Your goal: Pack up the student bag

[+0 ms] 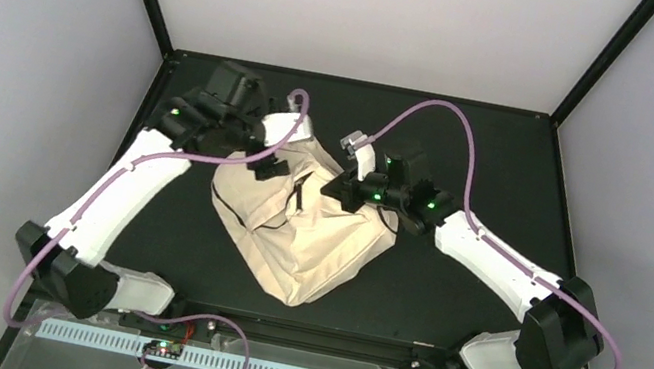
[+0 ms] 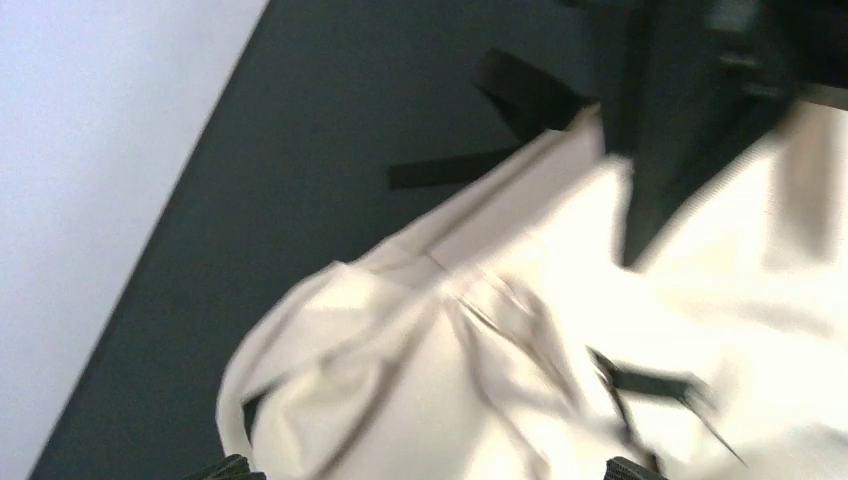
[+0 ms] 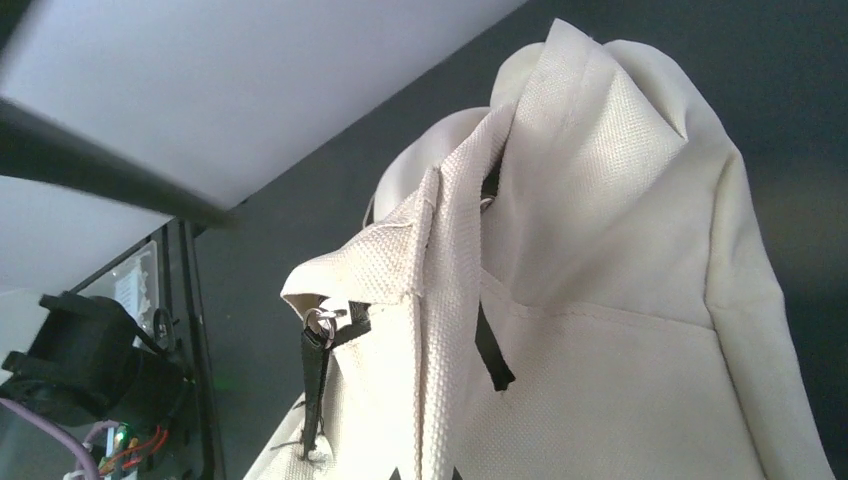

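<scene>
Overhead: student bag lies mid-worktop, long axis far to near; left tool over its far-left corner, right tool at its far-right edge.
Left wrist: blurred; fingertips spread wide, bag fabric just below, apparently nothing gripped.
Right wrist: tool pinched closed on a cream fold of the bag.
</scene>
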